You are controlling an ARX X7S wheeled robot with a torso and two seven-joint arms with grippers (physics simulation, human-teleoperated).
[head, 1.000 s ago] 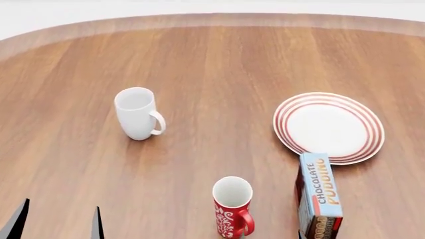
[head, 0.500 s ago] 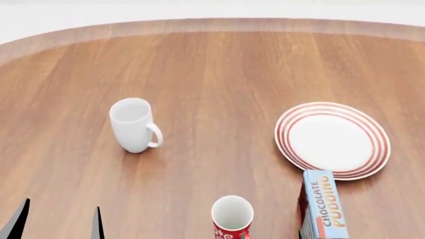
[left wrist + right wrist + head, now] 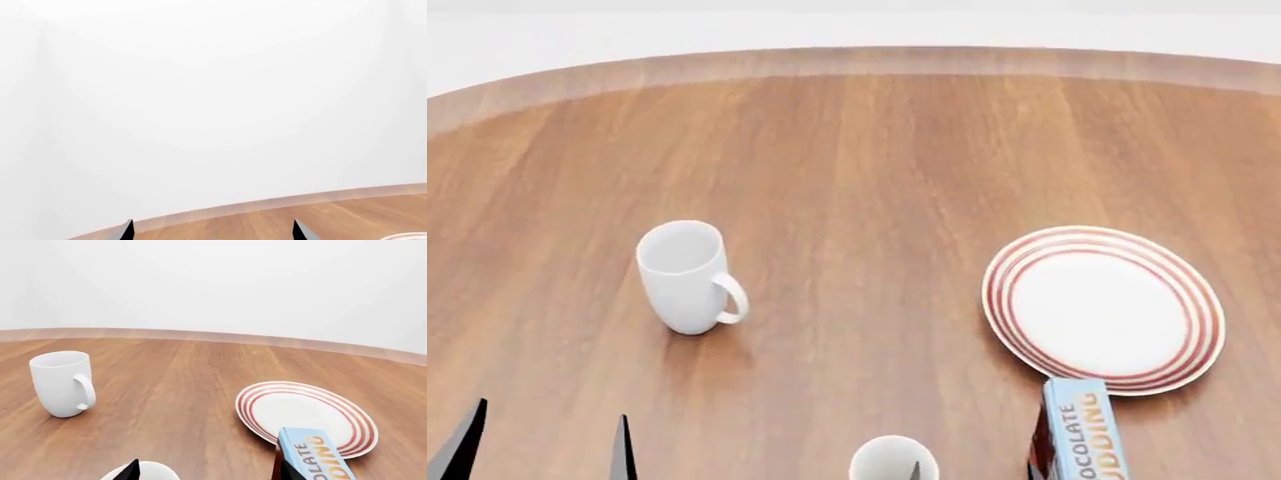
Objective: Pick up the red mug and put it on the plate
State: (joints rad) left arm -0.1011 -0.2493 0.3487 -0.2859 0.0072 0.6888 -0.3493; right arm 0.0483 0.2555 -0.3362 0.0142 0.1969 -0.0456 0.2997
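Head view: bare plate (image 3: 1104,309), upright white mug (image 3: 683,276)

Head view has shifted, so everything sits lower in frame than a second ago. Tall red ceramic mug (image 3: 893,459) now cut off at the bottom edge (only its white rim shows). Round white red-ringed plate (image 3: 1104,308) and plain white mug (image 3: 683,277) slid down. Blue chocolate pudding box (image 3: 1082,430) partly out of frame.

Bare simulated room — wooden table (image 3: 868,150), blank white walls (image 3: 213,100)
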